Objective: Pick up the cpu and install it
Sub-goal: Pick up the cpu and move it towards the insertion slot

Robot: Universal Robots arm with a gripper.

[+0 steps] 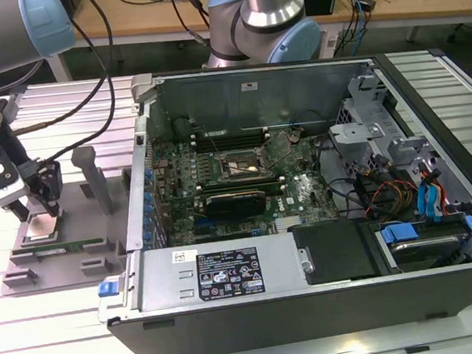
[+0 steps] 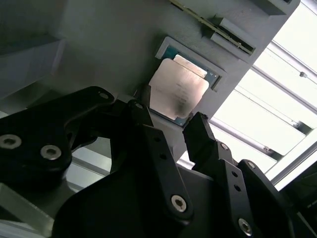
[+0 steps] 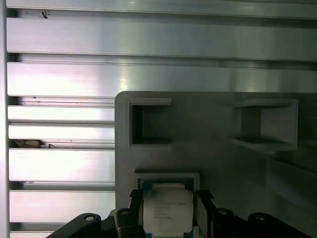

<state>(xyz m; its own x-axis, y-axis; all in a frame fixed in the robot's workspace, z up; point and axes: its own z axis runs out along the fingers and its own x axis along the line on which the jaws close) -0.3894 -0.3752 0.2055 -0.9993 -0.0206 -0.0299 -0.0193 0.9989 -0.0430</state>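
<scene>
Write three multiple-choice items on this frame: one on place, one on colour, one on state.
1. Where lies the silvery square cpu? A) in a recess of the grey fixture plate B) in the black-framed socket C) on the wooden desk
2. What colour are the robot arm's joint caps? A) red B) pale blue C) yellow
3. How is the black computer case? A) shut B) open, green motherboard exposed C) standing upright
Key: A, the cpu sits in the recess under the gripper; B, the caps are pale blue; B, the motherboard shows.
</scene>
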